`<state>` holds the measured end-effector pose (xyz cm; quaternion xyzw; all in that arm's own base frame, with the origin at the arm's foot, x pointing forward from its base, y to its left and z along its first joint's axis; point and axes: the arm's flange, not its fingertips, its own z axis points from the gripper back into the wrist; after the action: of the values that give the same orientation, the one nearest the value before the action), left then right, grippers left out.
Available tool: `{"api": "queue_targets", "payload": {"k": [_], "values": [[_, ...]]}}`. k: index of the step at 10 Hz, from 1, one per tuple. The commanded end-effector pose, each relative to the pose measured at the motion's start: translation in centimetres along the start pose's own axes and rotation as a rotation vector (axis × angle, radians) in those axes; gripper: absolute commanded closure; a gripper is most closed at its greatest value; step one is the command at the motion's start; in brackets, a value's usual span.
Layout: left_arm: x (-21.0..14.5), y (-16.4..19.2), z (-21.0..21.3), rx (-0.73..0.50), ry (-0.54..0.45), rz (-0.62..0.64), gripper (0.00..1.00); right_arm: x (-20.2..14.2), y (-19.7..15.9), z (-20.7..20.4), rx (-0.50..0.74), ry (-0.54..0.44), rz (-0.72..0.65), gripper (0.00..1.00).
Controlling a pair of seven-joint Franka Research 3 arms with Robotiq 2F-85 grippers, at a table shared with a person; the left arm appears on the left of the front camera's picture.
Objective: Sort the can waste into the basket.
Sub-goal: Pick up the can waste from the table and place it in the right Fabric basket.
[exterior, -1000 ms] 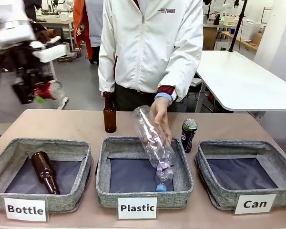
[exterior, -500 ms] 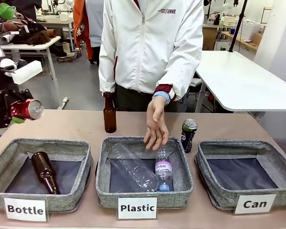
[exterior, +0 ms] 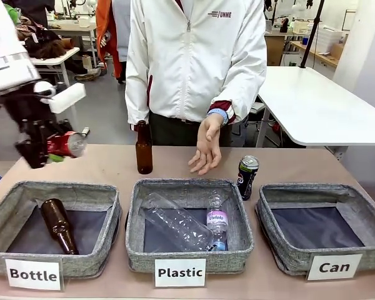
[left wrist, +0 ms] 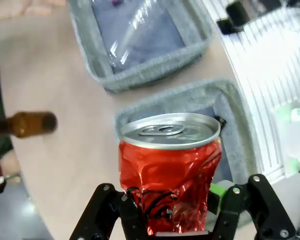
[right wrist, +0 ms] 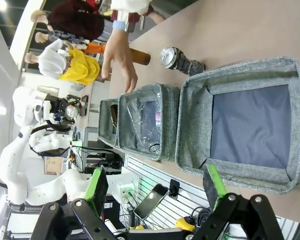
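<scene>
A dented red can (exterior: pixel 69 144) lies sideways in my left gripper (exterior: pixel 54 150), which is shut on it in the air above the table's far left. In the left wrist view the red can (left wrist: pixel 170 172) sits between the black fingers (left wrist: pixel 102 212), silver top outward, over the corner of a grey basket. A black-and-blue can (exterior: pixel 247 177) stands upright on the table between the middle basket and the basket (exterior: pixel 319 190) labelled "Can", which is on the right. My right gripper (right wrist: pixel 155 187) is open off to the side of that basket (right wrist: pixel 190 120), with the black can (right wrist: pixel 182 60) beyond it.
A person stands at the far side, one hand (exterior: pixel 207 150) hanging over the table. A brown bottle (exterior: pixel 144 148) stands upright behind the "Plastic" basket (exterior: pixel 189 262), which holds clear bottles. Another brown bottle (exterior: pixel 57 224) lies in the "Bottle" basket (exterior: pixel 62 262).
My left gripper swung down and left with the red can, then back right toward the table. The person dropped the clear bottle into the "Plastic" basket and drew the hand back.
</scene>
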<state>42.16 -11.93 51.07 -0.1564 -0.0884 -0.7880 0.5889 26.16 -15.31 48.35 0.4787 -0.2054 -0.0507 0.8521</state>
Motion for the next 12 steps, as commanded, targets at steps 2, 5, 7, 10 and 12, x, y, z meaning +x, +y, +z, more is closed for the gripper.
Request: {"api": "queue_targets", "payload": {"k": [2,5,7,10,12], "values": [[8.8,7.2,-1.4,-0.023,-0.028,0.083,1.00,0.2,0.0,0.1,0.025,-0.014,0.023,0.00],[20.0,15.4,-4.1,-0.073,0.015,0.010,1.00,-2.2,1.1,6.9,0.003,-0.039,0.068,0.00],[27.6,20.6,-7.2,0.012,-0.006,0.043,1.00,-4.6,0.6,11.0,-0.092,-0.006,0.121,0.00],[40.2,24.0,-15.7,-0.050,-0.017,0.039,1.00,-5.4,-2.3,14.1,-0.098,-0.010,0.125,0.00],[46.7,23.9,-21.2,-0.159,0.038,0.059,1.00,-6.4,0.1,13.6,-0.122,-0.011,0.110,0.00]]}}
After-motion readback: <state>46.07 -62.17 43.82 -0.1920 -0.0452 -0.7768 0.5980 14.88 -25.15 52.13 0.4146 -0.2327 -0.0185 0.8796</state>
